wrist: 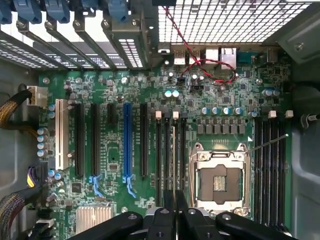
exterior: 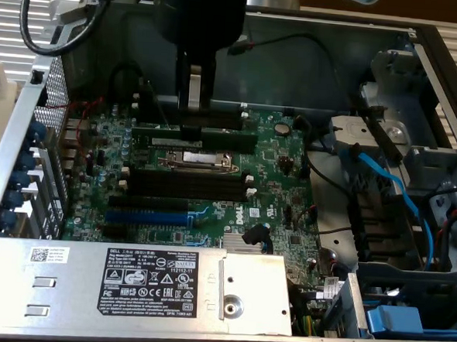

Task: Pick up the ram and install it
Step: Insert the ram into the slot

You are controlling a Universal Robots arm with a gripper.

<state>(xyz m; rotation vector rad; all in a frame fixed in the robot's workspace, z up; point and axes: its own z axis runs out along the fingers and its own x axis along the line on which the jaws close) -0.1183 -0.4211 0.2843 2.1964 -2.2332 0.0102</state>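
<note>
The ram is a long dark-green stick, held level above the motherboard inside the open computer case. My gripper comes straight down from above and is shut on the stick's middle. In the wrist view the ram shows edge-on as a thin line running out from between my fingertips. It lies parallel to the black slots with white end clips beside the processor socket and in line with them. Whether it touches a slot I cannot tell.
More black slots lie on the near side of the processor socket, then the blue expansion slot. The power supply fills the front. Blue cables and drive bays crowd the exterior view's right. A red wire loops near the rear ports.
</note>
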